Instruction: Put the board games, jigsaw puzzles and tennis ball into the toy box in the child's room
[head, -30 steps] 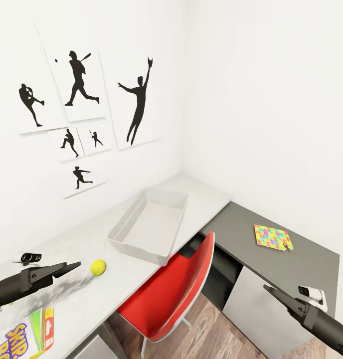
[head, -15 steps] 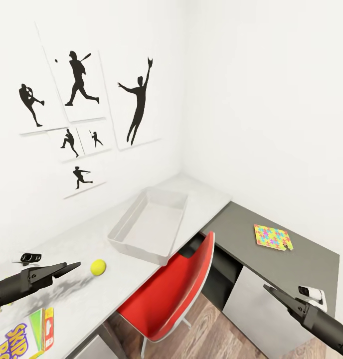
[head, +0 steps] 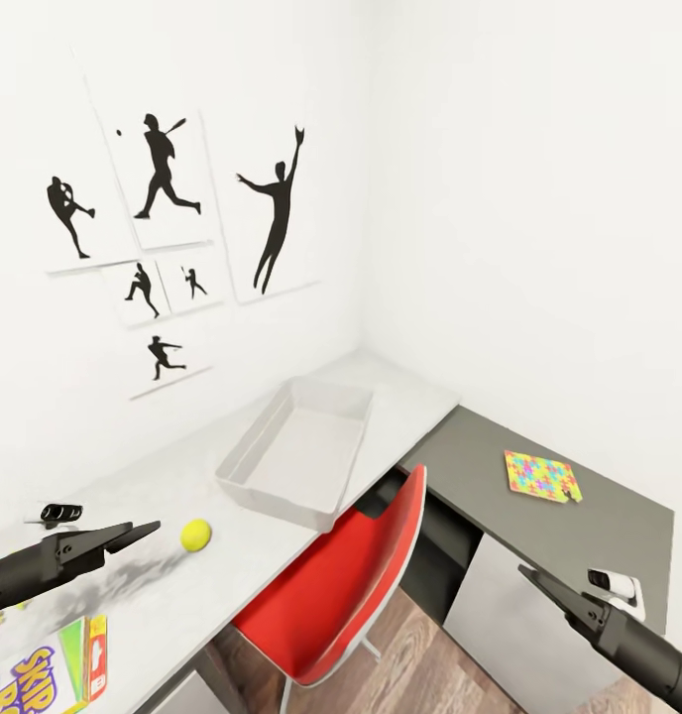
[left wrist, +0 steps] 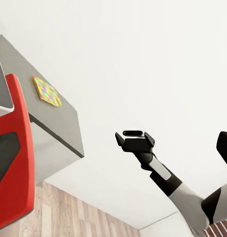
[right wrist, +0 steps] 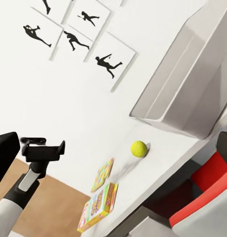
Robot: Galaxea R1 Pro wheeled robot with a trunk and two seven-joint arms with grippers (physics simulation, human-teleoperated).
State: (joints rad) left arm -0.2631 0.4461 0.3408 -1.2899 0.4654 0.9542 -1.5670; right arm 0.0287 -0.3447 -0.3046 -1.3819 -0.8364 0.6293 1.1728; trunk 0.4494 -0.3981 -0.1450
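Where the light grey counter (head: 182, 585) meets its dark grey part in the corner, the toy box (head: 299, 451) sits on the light part, open-topped and holding nothing that can be seen. The tennis ball (head: 194, 535) rests on the same surface, near the box's closer end but apart from it. One jigsaw puzzle (head: 541, 476) lies flat on the dark grey part, well apart from the box. A printed board game (head: 54, 674) lies at the near edge of the light surface, partly cut off by the head view's border; the right wrist view shows a second flat multicoloured item (right wrist: 102, 175) just beside it, though whether this is a puzzle or a game cannot be told.

The left claw (head: 143, 531) hangs above the counter short of the ball, its fingers spread wide open and carrying nothing. The right claw (head: 532, 578) hangs off the counter's front edge, over the white cabinet front (head: 519, 625), fingers likewise spread wide open and holding nothing.

A red chair (head: 351, 585) is pushed in at the corner, its back just below the toy box. Black silhouette sports pictures (head: 172, 228) hang on the white wall above the counter. Wood-plank floor (head: 400, 664) shows beneath the chair
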